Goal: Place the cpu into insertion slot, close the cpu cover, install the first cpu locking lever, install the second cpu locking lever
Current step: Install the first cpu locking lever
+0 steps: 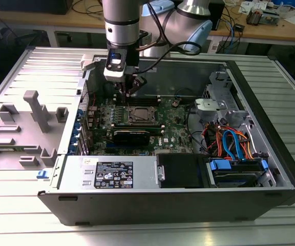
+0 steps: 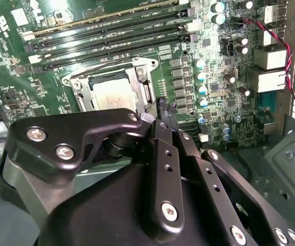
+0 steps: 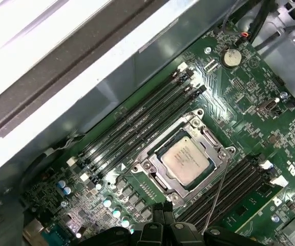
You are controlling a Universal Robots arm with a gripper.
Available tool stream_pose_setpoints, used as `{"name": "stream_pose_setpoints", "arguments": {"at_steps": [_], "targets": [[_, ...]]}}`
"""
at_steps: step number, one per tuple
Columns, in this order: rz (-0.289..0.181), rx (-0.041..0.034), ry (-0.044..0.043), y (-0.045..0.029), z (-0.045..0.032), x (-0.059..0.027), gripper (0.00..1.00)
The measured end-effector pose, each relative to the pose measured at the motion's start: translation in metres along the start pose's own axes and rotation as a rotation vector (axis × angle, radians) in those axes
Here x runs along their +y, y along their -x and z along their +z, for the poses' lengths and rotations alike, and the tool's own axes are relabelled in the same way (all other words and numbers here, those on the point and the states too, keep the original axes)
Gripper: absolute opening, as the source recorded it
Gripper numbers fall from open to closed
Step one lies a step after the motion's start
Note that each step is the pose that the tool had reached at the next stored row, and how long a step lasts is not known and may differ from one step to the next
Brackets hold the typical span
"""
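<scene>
One cpu [image 3: 185, 160] lay framed by the lowered cpu cover [image 3: 215, 148], its print too small to read. The claw [image 2: 163, 105] hovered clenched just beside.

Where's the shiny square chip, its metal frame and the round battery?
cpu [image 3: 185, 160]: first wrist view, middle of its silver top.
cpu cover [image 3: 165, 145]: first wrist view, one side strip of the frame.
round battery [image 3: 232, 57]: first wrist view, its flat face.

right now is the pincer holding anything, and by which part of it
Nothing visibly held: the pincer hovers beside the cpu cover, the cpu seated inside it.
</scene>
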State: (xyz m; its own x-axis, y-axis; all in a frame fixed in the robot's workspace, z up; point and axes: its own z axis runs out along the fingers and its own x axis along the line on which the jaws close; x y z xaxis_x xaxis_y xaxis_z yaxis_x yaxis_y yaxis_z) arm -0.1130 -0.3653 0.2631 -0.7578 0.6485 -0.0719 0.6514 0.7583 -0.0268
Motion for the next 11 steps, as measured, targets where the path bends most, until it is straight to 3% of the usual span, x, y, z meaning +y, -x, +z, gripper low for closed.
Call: {"name": "stream_pose_setpoints", "arguments": {"at_steps": [2,4,7,11], "targets": [[-0.001,0.0000,-0.0003,-0.0013,-0.0002,-0.0013,0.11],[-0.002,0.0000,0.0001,-0.0098,-0.0006,-0.0084,0.11],[-0.008,0.0000,0.0009,-0.0129,-0.0006,-0.0110,0.11],[-0.101,-0.0022,0.0078,-0.0129,0.0000,-0.0110,0.11]]}}
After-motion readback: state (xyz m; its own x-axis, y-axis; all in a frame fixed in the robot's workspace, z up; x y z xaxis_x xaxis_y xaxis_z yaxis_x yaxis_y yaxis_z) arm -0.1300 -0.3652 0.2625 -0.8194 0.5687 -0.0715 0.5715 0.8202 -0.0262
